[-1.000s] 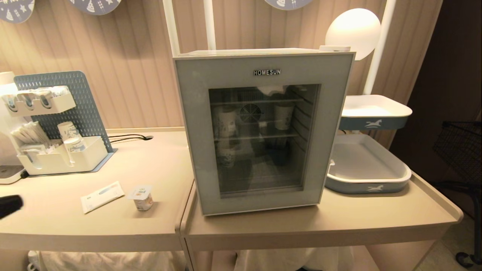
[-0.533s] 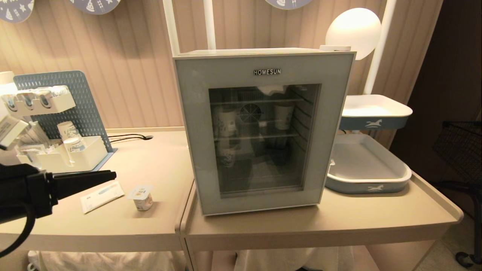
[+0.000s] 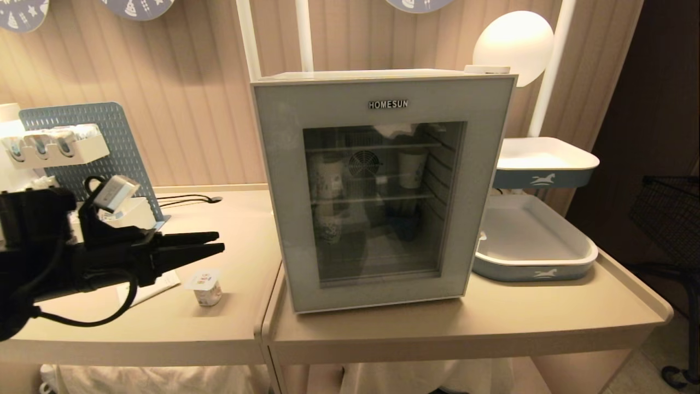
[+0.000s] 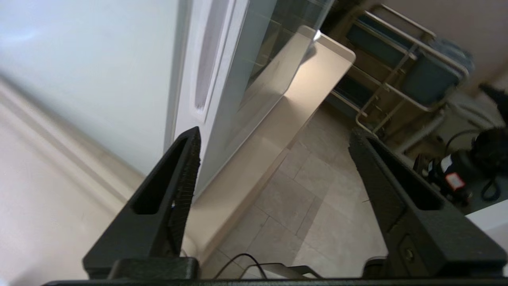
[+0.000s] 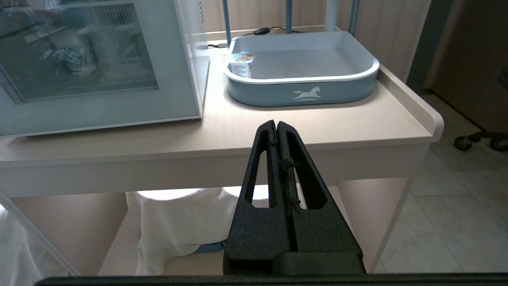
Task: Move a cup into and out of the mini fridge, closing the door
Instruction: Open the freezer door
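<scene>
The mini fridge [image 3: 355,75] stands on the right-hand table with its door [image 3: 383,90] closed; through the dark glass I see wire shelves. The cup [image 3: 205,287], a tiny white tub with a printed lid, sits upright on the left table, apart from the fridge. My left gripper [image 3: 221,242] hovers above and just left of the cup and points at the fridge's left side. In the left wrist view this gripper [image 4: 274,133] is open and empty, facing the fridge's side [image 4: 79,79] and door edge [image 4: 274,59]. My right gripper [image 5: 276,124] is shut and empty, low before the table's front edge.
A pegboard organiser [image 3: 109,142] with paper cups stands at the back left, and a flat packet [image 3: 164,282] lies by the cup. Two blue trays [image 3: 533,262] and a round lamp [image 3: 511,46] are right of the fridge. The lower tray [image 5: 301,89] holds a small tub [image 5: 241,64].
My left arm has come in from the left edge, lowered and moved right toward the fridge, and its jaws have opened. The cup, fridge and right gripper have not moved.
</scene>
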Controlling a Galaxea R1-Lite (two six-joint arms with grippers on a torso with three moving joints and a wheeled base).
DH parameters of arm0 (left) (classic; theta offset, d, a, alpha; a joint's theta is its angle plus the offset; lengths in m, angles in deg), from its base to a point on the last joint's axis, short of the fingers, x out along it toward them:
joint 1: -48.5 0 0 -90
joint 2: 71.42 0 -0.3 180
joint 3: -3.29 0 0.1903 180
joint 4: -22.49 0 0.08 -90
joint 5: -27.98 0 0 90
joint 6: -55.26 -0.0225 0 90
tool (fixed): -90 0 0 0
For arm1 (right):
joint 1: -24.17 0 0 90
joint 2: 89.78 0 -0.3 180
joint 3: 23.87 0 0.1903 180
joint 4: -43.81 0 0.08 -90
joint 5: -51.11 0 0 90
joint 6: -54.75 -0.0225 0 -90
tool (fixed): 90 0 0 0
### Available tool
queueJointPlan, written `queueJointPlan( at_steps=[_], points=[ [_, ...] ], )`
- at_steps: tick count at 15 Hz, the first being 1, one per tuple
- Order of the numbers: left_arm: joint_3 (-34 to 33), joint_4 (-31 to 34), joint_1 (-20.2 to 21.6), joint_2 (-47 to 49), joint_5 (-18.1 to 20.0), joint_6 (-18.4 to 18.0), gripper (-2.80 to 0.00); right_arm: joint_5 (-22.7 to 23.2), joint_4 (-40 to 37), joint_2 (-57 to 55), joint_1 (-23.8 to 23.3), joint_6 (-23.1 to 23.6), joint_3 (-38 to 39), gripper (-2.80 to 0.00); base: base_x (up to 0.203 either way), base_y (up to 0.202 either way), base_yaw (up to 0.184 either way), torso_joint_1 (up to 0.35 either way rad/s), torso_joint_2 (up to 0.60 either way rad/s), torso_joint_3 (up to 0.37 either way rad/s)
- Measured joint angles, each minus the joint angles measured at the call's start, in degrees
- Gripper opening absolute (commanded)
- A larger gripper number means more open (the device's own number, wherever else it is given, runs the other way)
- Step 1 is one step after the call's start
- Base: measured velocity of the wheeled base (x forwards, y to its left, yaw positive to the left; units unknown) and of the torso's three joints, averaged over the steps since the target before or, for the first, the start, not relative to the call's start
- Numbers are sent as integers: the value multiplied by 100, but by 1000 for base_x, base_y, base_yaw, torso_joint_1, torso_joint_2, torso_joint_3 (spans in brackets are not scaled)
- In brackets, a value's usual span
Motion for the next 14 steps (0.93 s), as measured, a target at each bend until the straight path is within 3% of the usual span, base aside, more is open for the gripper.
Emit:
queueJointPlan(
  at_steps=[3, 8, 14],
  points=[
    [219, -946, -525, 801, -14, 18, 0, -3, -1, 0, 0, -5, 0, -280, 0, 0, 0, 0, 0, 0],
    [728, -1031, -839, 1505, 4, 53, 0, -7, 2, 0, 0, -11, 0, -280, 0, 0, 0, 0, 0, 0],
    [800, -1023, -974, 1629, -1, 68, 0, -5, 0, 0, 0, -8, 0, -280, 0, 0, 0, 0, 0, 0]
  ],
)
